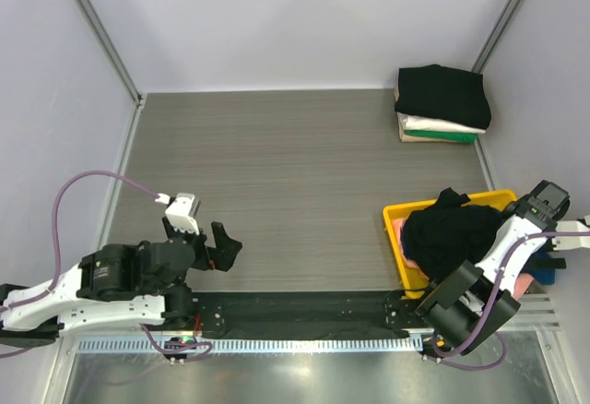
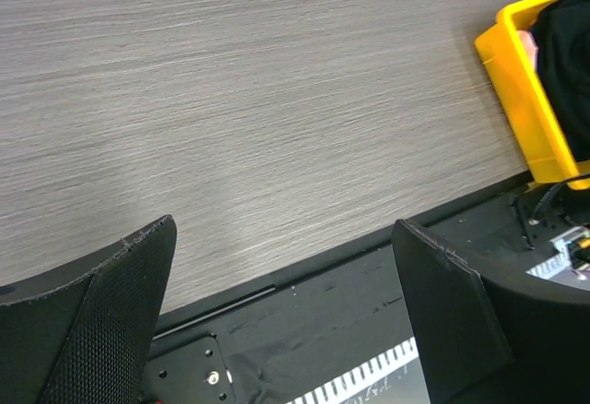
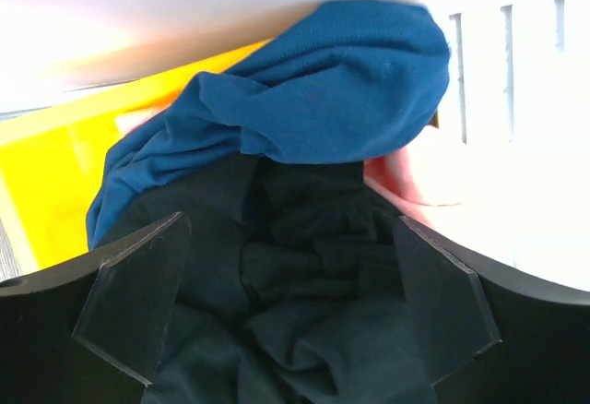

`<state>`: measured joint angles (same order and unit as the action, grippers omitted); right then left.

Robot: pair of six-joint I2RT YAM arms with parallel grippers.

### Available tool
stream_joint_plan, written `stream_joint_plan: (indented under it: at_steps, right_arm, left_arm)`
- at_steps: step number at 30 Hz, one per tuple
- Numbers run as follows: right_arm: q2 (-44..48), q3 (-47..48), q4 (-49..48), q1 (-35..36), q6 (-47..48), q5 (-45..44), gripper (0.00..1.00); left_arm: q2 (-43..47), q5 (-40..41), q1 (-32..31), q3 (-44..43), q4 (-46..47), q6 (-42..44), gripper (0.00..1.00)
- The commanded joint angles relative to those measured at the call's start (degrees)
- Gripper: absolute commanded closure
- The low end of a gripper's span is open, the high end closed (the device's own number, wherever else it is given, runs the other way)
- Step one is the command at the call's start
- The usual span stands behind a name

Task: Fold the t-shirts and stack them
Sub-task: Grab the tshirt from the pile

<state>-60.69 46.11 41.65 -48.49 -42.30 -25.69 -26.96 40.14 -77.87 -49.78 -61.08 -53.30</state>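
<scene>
The right tool (image 3: 290, 224), jaws apart, straddles the crumpled black t-shirt (image 3: 304, 275) in the yellow bin (image 1: 391, 229) at 4 o'clock and should pinch that fabric alone, clear of the blue t-shirt (image 3: 323, 100), while the left tool (image 1: 207, 224) hangs likewise spread at 8 o'clock.

top view looks down from the counter's (image 1: 277, 164) near edge; both wrist views sit low, all sharing the yellow bin (image 1: 391, 231).

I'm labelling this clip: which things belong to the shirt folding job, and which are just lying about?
Job: folded stack of t-shirts; black t-shirt; blue t-shirt; pink t-shirt.
Lying about: yellow bin holding the loose shirts; table.
</scene>
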Motion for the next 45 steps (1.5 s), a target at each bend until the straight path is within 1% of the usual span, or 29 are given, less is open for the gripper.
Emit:
stream_joint_plan:
  at_steps: [1,4,8,13,15,17,18,19,20,21,22,24,25,26,29,30,33,34,35,36,37,38,39,41,42,44,45]
  right_arm:
    - [-0.4,-2.5,-8.3,-0.2,-5.9,-2.8,0.03]
    - [-2.4,-4.2,-12.1,-0.9,-5.9,-3.8,0.04]
    - [-6.2,-5.0,-16.0,-2.0,-6.3,-2.4,0.06]
    - [-10.1,-3.5,-20.4,-2.8,-4.5,-3.9,0.09]
    - [-11.6,-3.1,-20.9,-3.5,-4.3,-2.4,0.12]
    - [-12.2,-3.7,-22.7,-4.2,-4.5,-0.2,0.38]
    - [-12.0,-4.3,-23.2,-4.2,-4.4,0.8,0.66]
    - [-11.5,-4.6,-24.1,-4.2,-4.1,1.0,0.77]
    - [-10.5,-4.8,-24.3,-4.2,-3.9,0.8,0.83]
    - [-9.8,-4.9,-24.8,-4.2,-3.3,0.7,0.94]
    - [-9.3,-4.7,-24.7,-4.2,-3.1,1.0,0.97]
    - [-6.6,-3.7,-24.9,-4.2,-1.8,3.4,0.99]
    - [-5.3,-3.3,-25.3,-4.2,-1.6,6.8,0.99]
    - [-3.7,-2.8,-25.3,-4.2,-1.7,7.8,0.99]
    - [2.6,1.5,-24.3,-4.2,-2.5,13.5,0.99]
    - [4.8,4.9,-23.7,-4.2,-2.5,15.1,0.99]
    - [5.9,14.2,-21.9,-4.2,-2.1,21.5,0.99]
    - [5.8,16.6,-21.6,-4.2,-2.3,23.8,0.99]
    - [5.5,19.0,-21.5,-4.2,-3.0,29.0,0.99]
    - [5.2,23.5,-21.5,-4.2,-3.7,31.8,0.99]
    - [4.4,25.7,-22.6,-4.2,-5.8,34.5,0.99]
    - [3.8,27.8,-24.0,-4.2,-7.0,41.5,0.99]
    - [3.4,32.2,-25.5,-4.0,-8.1,44.0,0.99]
    - [0.4,37.6,-28.8,-2.1,-10.2,48.4,0.99]
    - [-1.0,44.2,-29.2,-1.4,-10.7,50.7,0.99]
    - [-5.0,50.5,-30.8,2.2,-11.0,53.5,0.99]
    - [-6.4,57.0,-30.9,3.3,-11.6,54.7,0.99]
  left_arm:
    - [-3.3,2.8,0.0,-0.4,-0.1,0.0,0.0]
    - [-5.5,3.0,-0.9,-0.5,-0.4,-0.3,0.0]
    - [-7.6,4.9,-1.5,-1.0,-2.2,-1.8,0.0]
    - [-7.8,6.4,-1.5,-0.9,-2.6,-2.4,0.0]
    - [-7.5,6.9,-1.5,-0.9,-2.7,-2.8,0.0]
    - [-7.4,7.1,-1.6,-0.9,-2.7,-2.8,0.0]
    - [-7.4,7.1,-1.5,-0.8,-2.7,-2.8,0.0]
    - [-7.5,7.2,-1.5,-0.8,-2.7,-2.8,0.0]
    - [-7.8,7.3,-1.5,-0.8,-3.0,-3.0,0.0]
    - [-8.0,7.8,-1.5,-0.8,-3.2,-3.2,0.0]
    - [-8.4,7.9,-1.5,-0.9,-3.3,-3.5,0.0]
    - [-8.6,8.1,-1.6,-1.2,-3.6,-3.5,0.0]
    - [-8.8,8.2,-1.5,-1.2,-3.8,-3.7,0.0]
    - [-8.7,8.3,-1.5,-1.2,-4.0,-3.8,0.0]
    - [-7.7,8.7,-1.6,-1.3,-4.5,-4.5,0.0]
    - [-7.2,9.0,-1.5,-1.4,-4.7,-4.9,0.0]
    - [-4.9,9.6,-1.6,-1.2,-5.2,-5.6,0.0]
    - [-4.2,9.8,-1.7,-1.1,-5.2,-5.9,0.0]
    - [-3.4,10.2,-1.8,-1.0,-5.2,-5.9,0.0]
    - [-2.2,10.5,-1.9,-0.9,-5.3,-6.3,0.0]
    - [-1.5,11.0,-1.9,-0.8,-5.4,-6.5,0.0]
    - [-1.1,11.1,-1.9,-0.8,-5.5,-6.6,0.0]
    - [-0.3,11.3,-1.9,-0.8,-5.5,-6.8,0.0]
    - [0.3,11.4,-2.0,-0.8,-5.8,-7.1,0.0]
    - [0.8,11.5,-2.1,-0.8,-5.9,-7.6,0.0]
    - [1.1,11.9,-2.4,-0.9,-6.3,-8.0,0.0]
    - [1.2,12.2,-2.5,-0.9,-6.5,-8.2,0.0]
